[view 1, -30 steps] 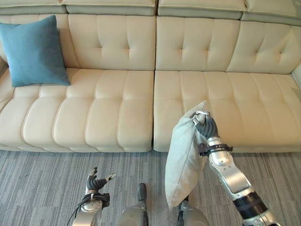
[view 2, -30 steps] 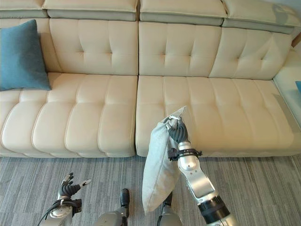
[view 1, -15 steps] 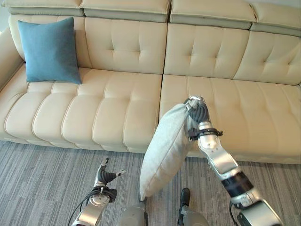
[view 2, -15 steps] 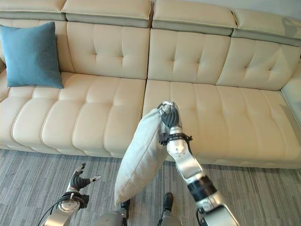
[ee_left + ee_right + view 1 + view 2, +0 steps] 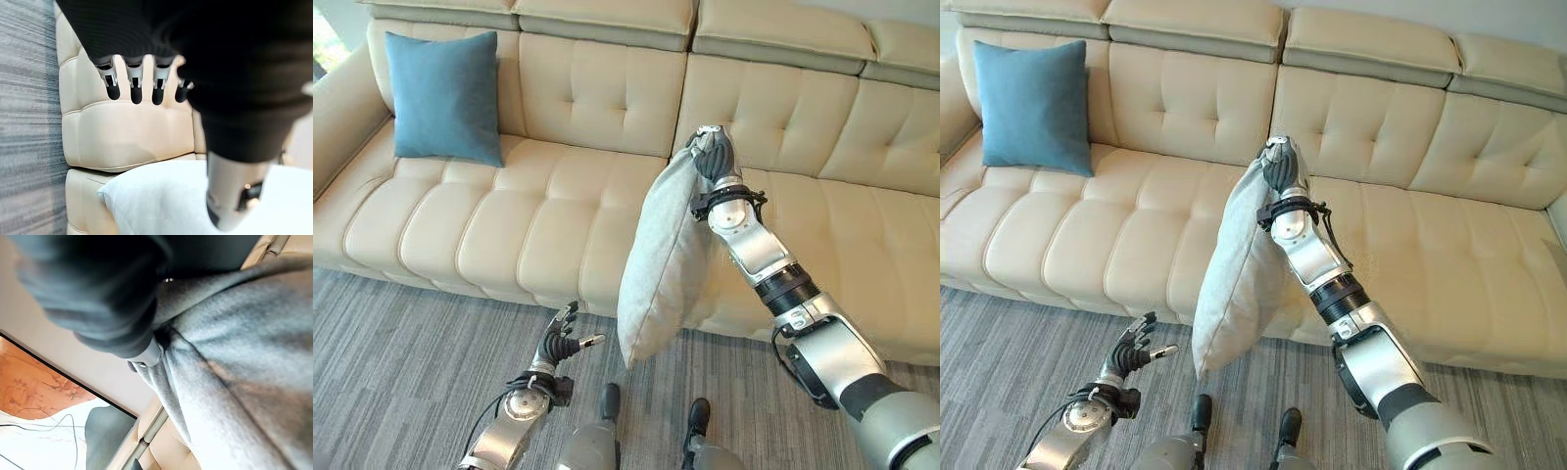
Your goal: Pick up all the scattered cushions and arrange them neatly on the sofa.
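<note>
So the right hand (image 5: 713, 155) pinches the grey cushion (image 5: 656, 264) by its top corner, dangling over the sofa (image 5: 509, 235) front edge. Left hand (image 5: 560, 343) hangs relaxed, empty. Next, I'd guess: lay it against the backrest.

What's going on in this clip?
The right hand is shut on a corner of a light grey cushion, which hangs in the air in front of the cream sofa. A blue cushion leans against the sofa's backrest on the left. The left hand is low over the carpet, fingers open.
</note>
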{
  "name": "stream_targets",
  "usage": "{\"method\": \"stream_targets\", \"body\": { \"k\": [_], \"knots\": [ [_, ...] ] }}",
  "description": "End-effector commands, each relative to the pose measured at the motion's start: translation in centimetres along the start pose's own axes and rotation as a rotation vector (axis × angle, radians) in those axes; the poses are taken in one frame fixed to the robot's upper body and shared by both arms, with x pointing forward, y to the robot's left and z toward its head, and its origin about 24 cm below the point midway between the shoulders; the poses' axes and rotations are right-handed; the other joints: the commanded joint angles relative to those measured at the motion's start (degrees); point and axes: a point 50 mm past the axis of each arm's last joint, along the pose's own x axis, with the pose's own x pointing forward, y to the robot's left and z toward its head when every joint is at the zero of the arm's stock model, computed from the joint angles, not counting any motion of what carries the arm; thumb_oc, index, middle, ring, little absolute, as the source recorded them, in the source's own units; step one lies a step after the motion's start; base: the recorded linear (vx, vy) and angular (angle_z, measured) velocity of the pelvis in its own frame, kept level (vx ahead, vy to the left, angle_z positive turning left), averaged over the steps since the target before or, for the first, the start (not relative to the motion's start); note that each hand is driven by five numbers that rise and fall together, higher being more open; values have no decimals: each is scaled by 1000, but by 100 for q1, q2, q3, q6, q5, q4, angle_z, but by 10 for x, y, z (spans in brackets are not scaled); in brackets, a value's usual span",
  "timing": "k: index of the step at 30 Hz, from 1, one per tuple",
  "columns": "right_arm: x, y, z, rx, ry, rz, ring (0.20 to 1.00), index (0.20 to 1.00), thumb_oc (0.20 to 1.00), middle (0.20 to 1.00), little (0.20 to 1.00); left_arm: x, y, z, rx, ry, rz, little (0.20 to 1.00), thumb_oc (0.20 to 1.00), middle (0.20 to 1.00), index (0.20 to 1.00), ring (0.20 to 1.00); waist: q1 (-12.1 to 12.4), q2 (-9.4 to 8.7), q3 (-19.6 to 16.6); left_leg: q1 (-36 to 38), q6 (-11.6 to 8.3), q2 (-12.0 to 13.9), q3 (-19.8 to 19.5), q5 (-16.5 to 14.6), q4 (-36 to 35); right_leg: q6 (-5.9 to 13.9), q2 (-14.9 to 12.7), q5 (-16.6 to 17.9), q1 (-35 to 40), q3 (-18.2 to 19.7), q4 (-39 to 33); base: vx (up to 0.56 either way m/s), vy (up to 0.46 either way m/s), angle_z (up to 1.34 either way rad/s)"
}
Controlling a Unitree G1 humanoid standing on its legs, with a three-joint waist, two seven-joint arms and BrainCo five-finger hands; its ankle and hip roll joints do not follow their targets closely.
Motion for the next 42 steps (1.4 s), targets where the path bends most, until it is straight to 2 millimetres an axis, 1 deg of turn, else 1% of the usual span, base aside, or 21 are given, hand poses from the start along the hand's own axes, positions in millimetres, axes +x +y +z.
{"method": "stream_targets", "body": {
  "k": [1,5,8,9,10,12,15,16,20,22,25,26,27,28,30,31,32,33,34,38,42],
  "knots": [
    [28,-36,97,51,-315,-157,200,200,200,200,200,-8,-6,22,-33,-106,-99,1000,1000,1000,1000,1000,126,-140,-258,243,105,-160,-212,-748,-43,428,-399,-649,457,-374,303,-11,-12,12],
    [29,-35,104,49,-331,-145,200,200,200,200,200,-8,-16,17,-70,-68,-147,1000,1000,1000,1000,1000,105,-140,-250,244,98,-148,-225,-735,-43,413,-386,-677,450,-376,331,-7,-7,7],
    [28,-31,116,34,-368,-123,200,200,200,200,200,-6,-33,6,-245,25,-185,1000,1000,1000,1000,1000,54,-149,-251,232,92,-144,-245,-718,-43,392,-388,-700,434,-374,381,0,0,0],
    [27,-29,122,20,-382,-116,200,200,200,200,200,-4,-45,-6,-446,112,-143,1000,1000,1000,1000,1000,8,-152,-251,236,88,-146,-262,-710,-43,386,-393,-724,423,-373,426,0,0,0],
    [27,-29,122,19,-382,-116,200,200,200,200,200,-4,-45,-6,-447,112,-143,1000,1000,1000,1000,1000,5,-148,-257,221,89,-146,-265,-702,-43,384,-392,-710,415,-377,415,0,0,0],
    [25,-27,131,-2,-404,-112,200,200,200,200,200,-5,-62,-19,-669,225,-86,1000,1000,1000,1000,1000,-57,-162,-262,197,89,-147,-286,-683,-43,369,-388,-696,379,-370,436,0,0,0],
    [23,-23,137,0,-416,-103,200,200,200,200,200,-6,-76,-20,-692,262,-126,1000,1000,1000,1000,1000,-111,-168,-238,185,92,-148,-290,-670,-43,363,-378,-686,344,-356,447,0,-2,1],
    [21,-19,141,7,-423,-98,200,200,200,200,200,-4,-88,-17,-743,285,-138,1000,1000,1000,1000,1000,-146,-184,-232,176,88,-146,-280,-663,-43,356,-377,-683,325,-342,448,1,-5,3],
    [15,-12,150,14,-457,-82,200,200,200,200,200,6,-110,-13,-794,326,-131,1000,1000,1000,1000,1000,-264,-255,-215,152,74,-129,-254,-642,-43,341,-376,-690,289,-329,462,3,-5,-1],
    [6,-5,158,41,-496,-72,200,200,200,200,200,22,-132,8,-814,314,-150,1000,1000,1000,1000,1000,-403,-335,-237,140,60,-114,-234,-645,-43,330,-373,-720,267,-320,476,0,0,0],
    [0,-1,163,71,-521,-63,200,200,200,200,200,36,-144,29,-847,282,-159,1000,1000,1000,1000,1000,-496,-388,-258,139,52,-100,-221,-654,-43,322,-380,-731,255,-309,475,10,-9,-3],
    [-5,5,167,95,-538,-45,200,200,200,200,200,48,-153,50,-874,256,-158,718,718,718,718,718,-587,-439,-286,144,41,-79,-187,-666,-43,320,-381,-743,254,-300,469,0,0,0],
    [-8,7,168,109,-547,-39,200,200,200,200,200,55,-156,65,-900,224,-155,200,200,200,200,200,-632,-461,-294,149,34,-69,-164,-673,-43,318,-379,-748,242,-282,471,0,0,0],
    [-8,7,169,108,-548,-38,200,200,200,200,200,55,-157,65,-901,223,-155,200,200,200,200,200,-633,-458,-289,149,34,-68,-163,-673,-43,318,-379,-749,240,-280,474,8,-12,-4],
    [-12,11,170,137,-559,-19,200,200,200,200,200,64,-162,86,-940,191,-145,200,200,200,200,200,-703,-492,-312,156,22,-48,-124,-676,-43,319,-370,-751,224,-244,464,15,-21,-13],
    [-17,13,173,158,-581,-4,200,200,200,200,200,70,-164,111,-971,129,-156,200,200,200,200,200,-773,-513,-338,171,5,-25,-81,-689,-43,327,-355,-758,213,-217,450,18,-27,-21],
    [-20,14,173,166,-590,4,200,200,200,200,200,73,-161,123,-984,89,-152,200,200,200,200,200,-803,-513,-344,174,-3,-13,-49,-690,-43,330,-350,-757,211,-207,443,13,-21,-19],
    [-20,14,173,166,-591,4,200,200,200,200,200,73,-161,123,-985,88,-152,200,200,200,200,200,-802,-511,-341,175,-3,-12,-46,-690,-43,329,-349,-757,210,-204,443,16,-18,-17],
    [-24,11,174,195,-612,14,200,200,200,200,200,75,-158,141,-1014,28,-165,200,200,200,200,200,-850,-496,-361,187,-13,6,-12,-697,-43,329,-338,-754,213,-187,430,13,-13,-8],
    [-27,4,168,211,-625,17,200,200,200,200,200,72,-150,155,-1061,-40,-177,200,200,200,200,200,-880,-446,-379,209,-28,28,15,-702,-43,332,-311,-744,237,-188,377,17,-19,-6],
    [-29,-18,156,202,-643,-30,200,200,200,200,200,63,-136,166,-1121,-120,-197,200,200,200,200,200,-882,-358,-395,227,-26,37,21,-720,-43,339,-293,-753,291,-212,311,5,-4,-1]
  ]
}}
